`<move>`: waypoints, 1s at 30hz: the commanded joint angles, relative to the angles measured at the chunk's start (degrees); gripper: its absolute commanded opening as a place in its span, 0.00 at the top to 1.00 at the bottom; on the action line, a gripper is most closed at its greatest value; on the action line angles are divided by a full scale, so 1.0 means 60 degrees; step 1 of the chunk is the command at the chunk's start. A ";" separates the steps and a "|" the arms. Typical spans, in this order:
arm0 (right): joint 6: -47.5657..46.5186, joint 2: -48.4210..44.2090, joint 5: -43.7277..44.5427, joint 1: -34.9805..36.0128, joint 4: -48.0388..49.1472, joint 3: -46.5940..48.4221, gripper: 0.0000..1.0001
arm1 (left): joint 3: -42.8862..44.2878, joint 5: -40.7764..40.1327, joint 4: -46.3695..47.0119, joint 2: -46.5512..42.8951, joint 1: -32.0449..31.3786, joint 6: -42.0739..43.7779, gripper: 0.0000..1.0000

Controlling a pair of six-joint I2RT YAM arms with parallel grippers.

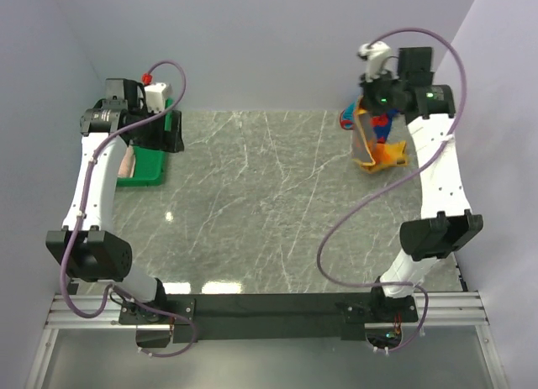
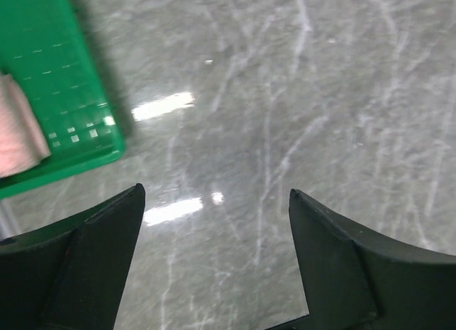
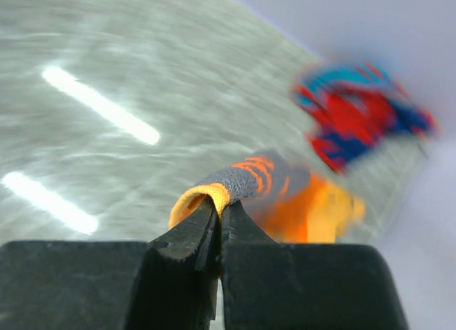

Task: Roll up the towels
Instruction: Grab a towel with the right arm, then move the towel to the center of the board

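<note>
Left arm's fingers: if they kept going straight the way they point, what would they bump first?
Most likely the bare marble table. The left fingers, spread open, aim at it, beside the green tray holding the pink towel. Nothing else shows in between.

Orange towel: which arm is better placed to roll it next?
Right. The right pincer is shut on an edge of the orange towel; the left pincer hangs open beside the green tray.
</note>
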 commanded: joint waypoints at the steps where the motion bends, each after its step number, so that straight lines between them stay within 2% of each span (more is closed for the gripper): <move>1: 0.0216 -0.0255 -0.0665 0.1308 -0.1106 0.0721 1.00 | 0.0266 0.1495 0.0306 0.0047 -0.0046 -0.0274 0.13; 5: 0.1137 -0.0956 -0.0884 0.2262 -0.0741 0.1673 1.00 | -0.0173 0.2229 0.1067 -0.0421 -0.0046 -0.0494 0.12; 7: 0.1461 -0.1410 -0.1338 0.2481 -0.0201 0.1442 1.00 | -0.0510 0.2508 0.1550 -0.0771 -0.0046 -0.0625 0.11; 12: 0.1286 -0.1677 -0.1573 0.3608 0.0852 -0.1352 1.00 | -0.1402 0.3299 0.2269 -0.1300 -0.0017 -0.0888 0.09; 14: 0.1491 -0.1473 -0.1501 0.4396 0.1396 -0.2420 1.00 | -0.1681 0.3460 0.2590 -0.1520 0.0319 -0.1007 0.09; 15: 0.1593 -0.1327 -0.1457 0.4677 0.1834 -0.2615 1.00 | -0.1958 0.3780 0.2738 -0.1593 0.0451 -0.1587 0.09; 20: 0.2004 0.0401 -0.1325 0.6582 0.2205 -0.2165 1.00 | -0.2853 0.4515 0.3617 -0.2135 0.1768 -0.2749 0.11; 22: 0.2121 0.0971 -0.1383 0.7198 0.2015 -0.1959 0.78 | -0.3045 0.4516 0.3677 -0.2296 0.2370 -0.2882 0.11; 23: 0.2209 0.1091 -0.1688 0.7243 0.1942 -0.1885 0.56 | -0.3045 0.4472 0.3575 -0.2326 0.2603 -0.2795 0.11; 26: 0.2298 0.0771 -0.1662 0.6879 0.1853 -0.2526 0.42 | -0.2855 0.4268 0.2844 -0.2327 0.2767 -0.1815 0.10; 30: 0.1479 -0.0531 -0.1253 0.5737 0.1795 -0.4444 0.42 | -0.2855 0.4690 0.1439 -0.1991 0.2723 0.0629 0.12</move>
